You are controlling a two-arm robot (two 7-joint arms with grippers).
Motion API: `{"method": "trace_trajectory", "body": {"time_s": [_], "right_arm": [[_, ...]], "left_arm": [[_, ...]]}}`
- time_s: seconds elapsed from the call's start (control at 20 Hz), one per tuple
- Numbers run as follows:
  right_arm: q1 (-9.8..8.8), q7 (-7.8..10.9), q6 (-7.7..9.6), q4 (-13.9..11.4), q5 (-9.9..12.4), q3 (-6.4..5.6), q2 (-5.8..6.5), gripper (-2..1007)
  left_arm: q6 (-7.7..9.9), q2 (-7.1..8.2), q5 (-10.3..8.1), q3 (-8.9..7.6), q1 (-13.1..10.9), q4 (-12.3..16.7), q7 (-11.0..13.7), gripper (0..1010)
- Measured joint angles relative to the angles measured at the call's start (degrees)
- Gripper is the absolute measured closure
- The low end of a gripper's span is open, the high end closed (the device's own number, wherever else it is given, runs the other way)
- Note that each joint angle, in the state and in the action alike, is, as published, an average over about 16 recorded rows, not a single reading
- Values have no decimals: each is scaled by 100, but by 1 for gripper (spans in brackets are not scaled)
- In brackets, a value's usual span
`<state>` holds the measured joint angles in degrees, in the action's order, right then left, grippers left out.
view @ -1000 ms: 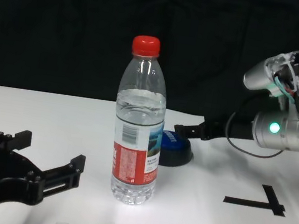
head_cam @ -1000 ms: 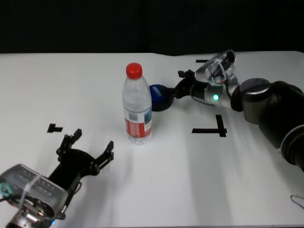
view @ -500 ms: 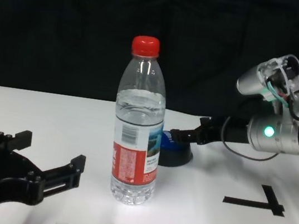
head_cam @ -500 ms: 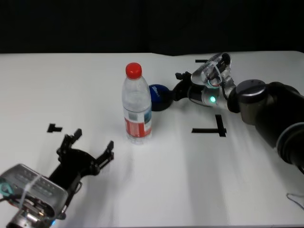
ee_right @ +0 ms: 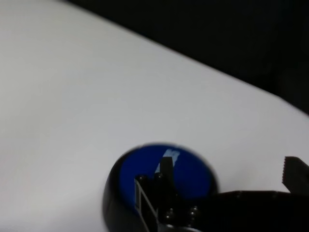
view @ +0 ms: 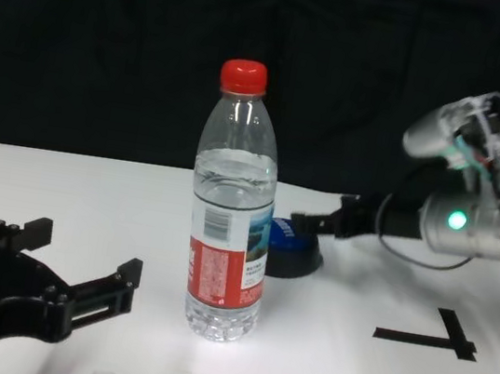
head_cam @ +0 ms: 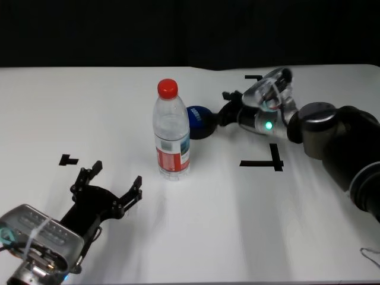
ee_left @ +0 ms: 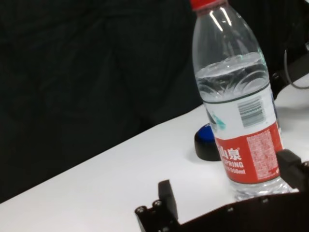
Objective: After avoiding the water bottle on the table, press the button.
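The button (head_cam: 199,122) sits behind the water bottle (head_cam: 171,133).

Water bottle (ee_left: 239,121) label: "SPRING", barcode.

Right arm stretched forward and inward, wrist level, right hand (head_cam: 226,110) low over the far tabletop, fingers spread apart. Left arm parked near the front edge, left hand (head_cam: 113,193) open, fingers splayed just above the surface.

One water bottle (head_cam: 172,136), one button (head_cam: 200,122), two pincers (head_cam: 110,187) (head_cam: 227,108)
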<state>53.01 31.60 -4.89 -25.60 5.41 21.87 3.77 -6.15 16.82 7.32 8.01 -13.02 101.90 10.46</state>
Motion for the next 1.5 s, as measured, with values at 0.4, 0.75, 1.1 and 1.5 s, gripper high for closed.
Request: {"method": "trace_trajectory", "body": {"time_s": [0.4, 0.75, 1.1, 1.5], "right_arm": [[-308, -97, 38, -631, 332, -318, 123, 3], [-683, -261, 140, -1412, 551, -457, 306, 3], [-1427, -659, 483, -2785, 704, -607, 648, 3], [-2642, -1475, 1052, -4664, 761, -930, 1041, 2]], "left_arm": [[0, 0, 0, 0, 0, 0, 0, 7], [0, 0, 0, 0, 0, 0, 0, 7], [0, 0, 0, 0, 0, 0, 0, 7], [0, 0, 1, 0, 0, 0, 0, 7]]}}
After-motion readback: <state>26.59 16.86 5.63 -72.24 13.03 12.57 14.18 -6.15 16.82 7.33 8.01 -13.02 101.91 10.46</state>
